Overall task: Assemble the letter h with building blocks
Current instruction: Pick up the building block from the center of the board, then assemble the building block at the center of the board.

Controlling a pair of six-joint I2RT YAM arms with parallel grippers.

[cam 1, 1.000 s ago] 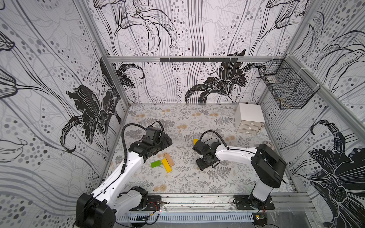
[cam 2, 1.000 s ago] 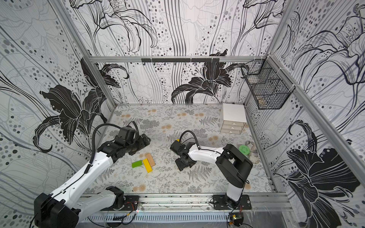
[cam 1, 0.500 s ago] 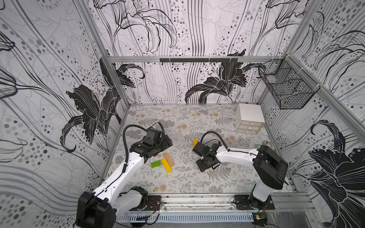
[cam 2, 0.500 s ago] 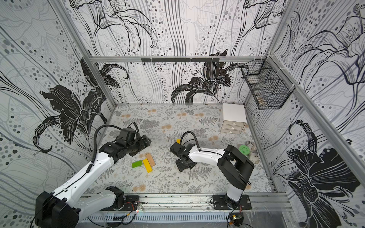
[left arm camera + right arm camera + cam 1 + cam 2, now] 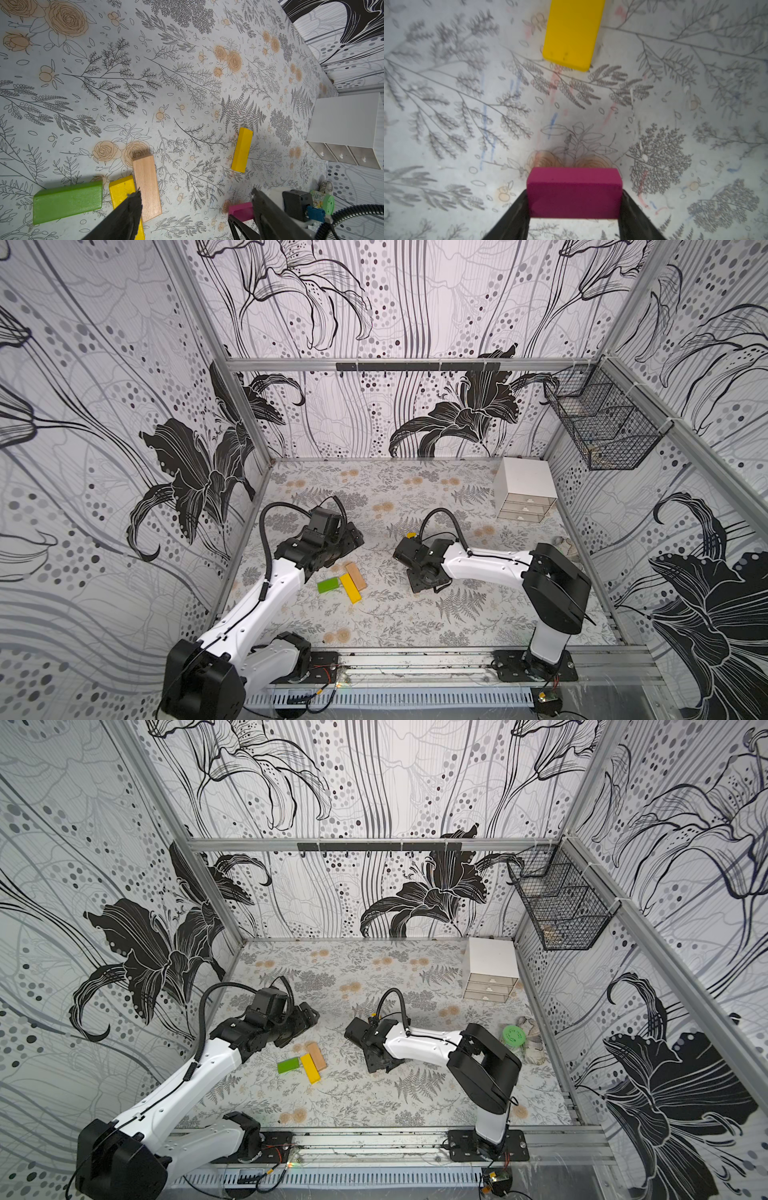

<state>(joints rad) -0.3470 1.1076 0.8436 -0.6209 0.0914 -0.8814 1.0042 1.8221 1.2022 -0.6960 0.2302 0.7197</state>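
A short magenta block (image 5: pixel 574 192) was clamped by its two ends between the black fingers (image 5: pixel 517 216) of the right pincer (image 5: pixel 574 207), low over the floral-patterned desk (image 5: pixel 415 614). Whether the block touched the desk could not be told. In both top views the right arm's wrist hid it.

Ahead of the magenta block and apart from it, a lone yellow block (image 5: pixel 573 33), long and flat, lay on the desk.

Toward the robot's left, well apart from those two, three more blocks lay flat side by side. A short green block (image 5: pixel 327 585) was on the outside. A second yellow block (image 5: pixel 350 588) lay just beside it. A long tan wood block (image 5: pixel 356 576) touched that yellow block's other long side and sat a little farther back.

The left pincer (image 5: pixel 194 191) hovered near this group with its jaws spread wide, holding nothing. In the left wrist view one of its fingers (image 5: pixel 128 214) crossed in front of the second yellow block.

A white drawer chest (image 5: pixel 524 483) stood in the back right corner of the desk. A black wire basket (image 5: pixel 602 435) hung on the right wall. A round green lid (image 5: pixel 514 1038) lay near the desk's right edge.
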